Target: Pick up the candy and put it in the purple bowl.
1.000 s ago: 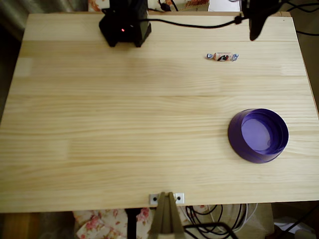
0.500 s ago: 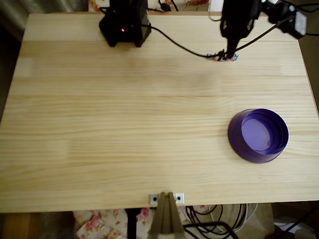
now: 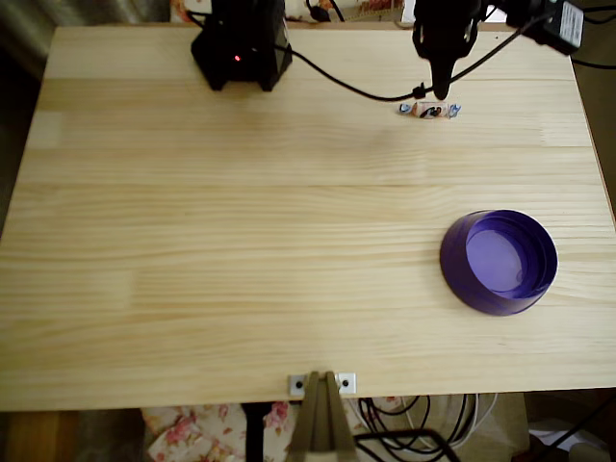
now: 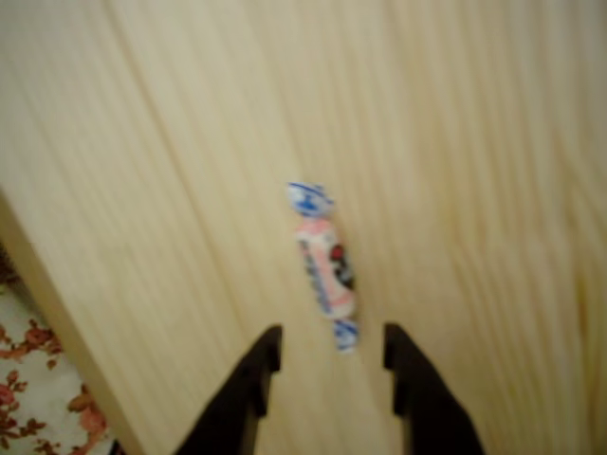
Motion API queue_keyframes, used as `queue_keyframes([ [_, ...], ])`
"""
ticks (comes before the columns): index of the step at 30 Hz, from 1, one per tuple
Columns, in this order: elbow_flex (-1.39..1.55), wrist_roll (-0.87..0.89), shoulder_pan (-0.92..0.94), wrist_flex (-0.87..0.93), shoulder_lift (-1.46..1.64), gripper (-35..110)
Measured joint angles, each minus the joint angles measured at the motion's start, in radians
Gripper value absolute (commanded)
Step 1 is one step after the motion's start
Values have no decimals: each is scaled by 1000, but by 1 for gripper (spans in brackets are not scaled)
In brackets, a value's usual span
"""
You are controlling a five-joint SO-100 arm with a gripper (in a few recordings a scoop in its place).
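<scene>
pincer (image 4: pixel 327 355) lowered | jaws apart above candy (image 4: pixel 323 263) | table (image 3: pixel 241 241)

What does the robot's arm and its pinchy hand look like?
The arm is black and blocky, and it stands apart from a black box with a tiny red light on it. A thin black cable loops across the wooden table between them. The gripper has two black fingers that narrow to blunt tips, like a little claw.
</scene>
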Motion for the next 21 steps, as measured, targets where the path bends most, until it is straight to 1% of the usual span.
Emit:
queue_keyframes([
  [8,2,57,-81,-61,-66,20],
  [12,2,80,-69,-97,-110,19],
  [21,2,55,-52,-130,-114,18],
])
